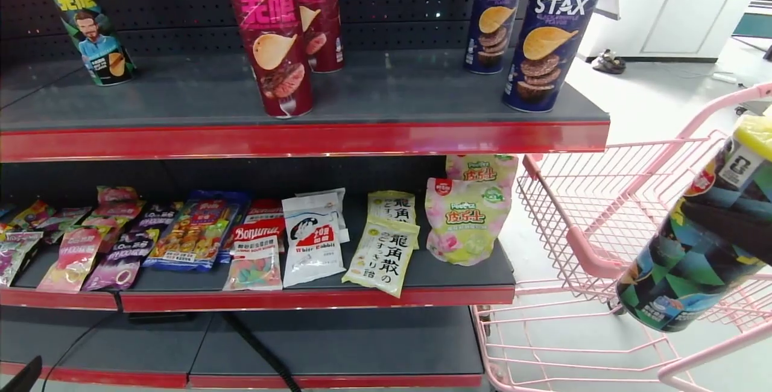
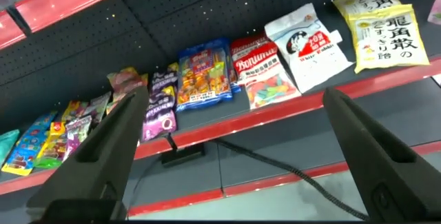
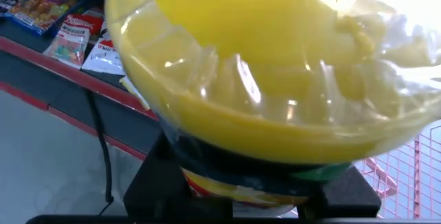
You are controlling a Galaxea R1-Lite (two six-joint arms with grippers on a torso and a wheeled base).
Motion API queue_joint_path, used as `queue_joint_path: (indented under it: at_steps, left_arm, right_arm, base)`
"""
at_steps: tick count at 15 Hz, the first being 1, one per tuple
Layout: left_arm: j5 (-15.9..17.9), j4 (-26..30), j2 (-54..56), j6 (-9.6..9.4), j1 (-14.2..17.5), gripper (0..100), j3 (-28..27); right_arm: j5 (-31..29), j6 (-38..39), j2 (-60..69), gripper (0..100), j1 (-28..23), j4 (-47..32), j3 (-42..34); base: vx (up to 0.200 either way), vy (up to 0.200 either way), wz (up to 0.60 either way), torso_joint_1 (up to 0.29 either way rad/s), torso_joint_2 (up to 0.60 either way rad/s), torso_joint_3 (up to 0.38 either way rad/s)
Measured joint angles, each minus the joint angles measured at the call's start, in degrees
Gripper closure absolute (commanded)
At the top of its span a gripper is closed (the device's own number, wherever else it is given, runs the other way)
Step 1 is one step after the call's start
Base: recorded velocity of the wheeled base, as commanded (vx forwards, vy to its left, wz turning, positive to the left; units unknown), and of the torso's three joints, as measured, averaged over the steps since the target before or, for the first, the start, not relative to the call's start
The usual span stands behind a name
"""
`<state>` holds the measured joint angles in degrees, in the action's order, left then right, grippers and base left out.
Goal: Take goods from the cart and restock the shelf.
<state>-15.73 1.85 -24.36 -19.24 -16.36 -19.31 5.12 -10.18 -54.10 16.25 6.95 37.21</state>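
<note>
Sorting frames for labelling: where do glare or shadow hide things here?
Right wrist view: strong glare whitens the chip can's yellow lid at one corner. Head view: the floor behind the pink cart is very bright, the back of the snack shelf shadowed. Left wrist view: even light on the white candy bag.

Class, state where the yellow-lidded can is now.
Head view, far right: the can sits tilted in the right end effector, by the pink cart.

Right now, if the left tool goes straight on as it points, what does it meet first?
Most likely the red candy bag on the middle shelf, straight ahead of the open left tool; depth is unclear.
</note>
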Motion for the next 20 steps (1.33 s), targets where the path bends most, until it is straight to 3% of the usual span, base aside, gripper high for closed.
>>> queue_joint_path:
  at_steps: [15,20]
  left_arm:
    - [0.0,0.0,0.8,-0.16,0.0,0,-0.8]
    - [0.0,-0.1,0.8,-0.13,0.0,0,-1.2]
  right_arm:
    - [0.0,-0.6,0.5,100,0.0,0.1,0.5]
    - [0.3,-0.5,0.9,100,0.0,-0.1,-0.1]
  base:
    - [0.0,0.0,0.0,0.161,-0.52,-0.352]
    - [0.0,0.0,0.0,0.1,-0.25,-0.152]
